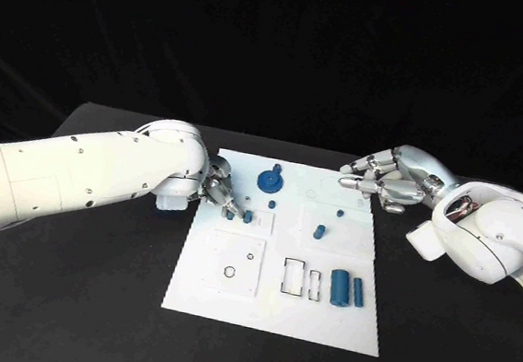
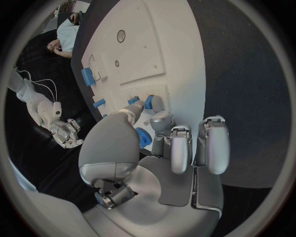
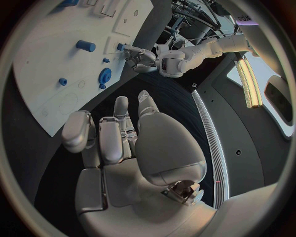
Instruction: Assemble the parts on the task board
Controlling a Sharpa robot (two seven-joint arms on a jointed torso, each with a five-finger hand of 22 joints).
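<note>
The white task board [image 1: 272, 304] lies in the middle of the black table. On it sit a blue gear [image 1: 270, 181], a short blue piece [image 1: 320, 231] and two blue cylinders [image 1: 348, 288] side by side. Two small blue pieces [image 1: 240, 216] stand near the board's left edge. My left hand [image 1: 217, 188] hovers right over them. In the left wrist view a fingertip [image 2: 158, 104] sits against one small piece [image 2: 148, 102]; whether it is gripped I cannot tell. My right hand [image 1: 389, 180] hangs at the board's far right corner with fingers loosely bent and nothing in it.
Outlined slots [image 1: 298, 278] and a round hole [image 1: 228, 272] mark the board's near half. Black table [image 1: 68, 300] surrounds the board on all sides. The right wrist view shows the board [image 3: 49, 74], the gear [image 3: 105, 75] and my left hand [image 3: 138, 53] beyond it.
</note>
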